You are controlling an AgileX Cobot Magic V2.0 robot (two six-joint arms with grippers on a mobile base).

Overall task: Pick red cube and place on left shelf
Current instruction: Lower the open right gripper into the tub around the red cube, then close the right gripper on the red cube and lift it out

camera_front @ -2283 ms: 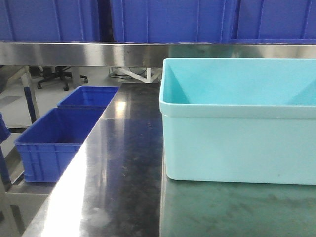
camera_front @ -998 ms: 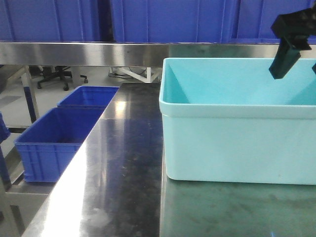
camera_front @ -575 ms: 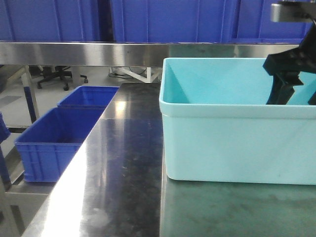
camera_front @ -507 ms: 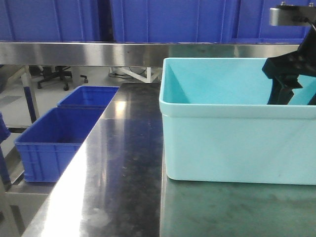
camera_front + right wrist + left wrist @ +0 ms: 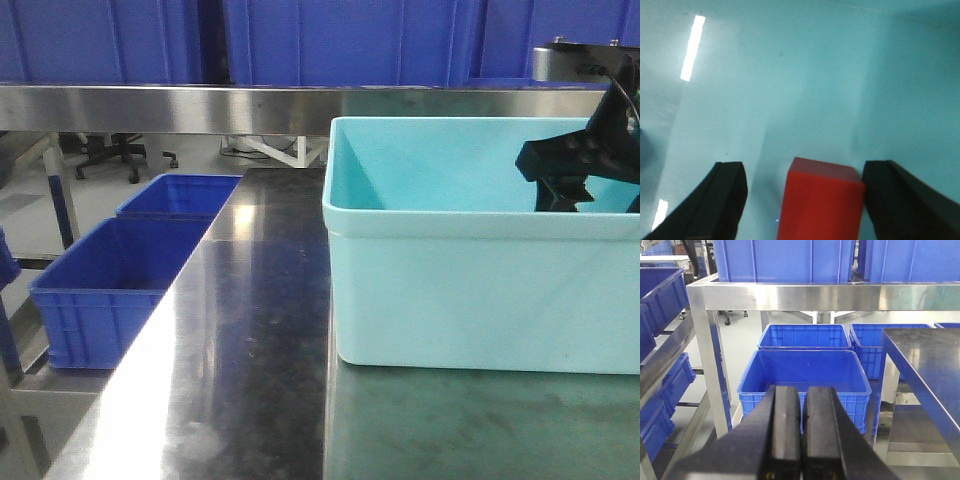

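Red cube (image 5: pixel 821 202) is sitting on the floor of the light cyan bin (image 5: pixel 480 290), inside it, not lifted as far as the wrist view shows. The cube is looking plain matte red with sharp edges and flat faces, the top face reading a bit lighter than the front, and no marks are showing. The right gripper (image 5: pixel 805 171) is reaching down into the bin with its jaws standing apart and the cube between them. The dark finger (image 5: pixel 727 200) at picture left is showing a clear gap to the cube; the other finger (image 5: pixel 900 197) is sitting just beside the cube's edge, contact not resolvable. In the front view only the black gripper body (image 5: pixel 575 175) is showing above the bin's rim, and the cube is hidden by the wall. The bin is resting on the steel worktable (image 5: pixel 240 330). The left gripper (image 5: pixel 802 432) is hanging off to the side with jaws pressed together, holding nothing, above blue crates (image 5: pixel 805 372). The left shelf (image 5: pixel 790 290) is carrying more blue crates on its steel rail.
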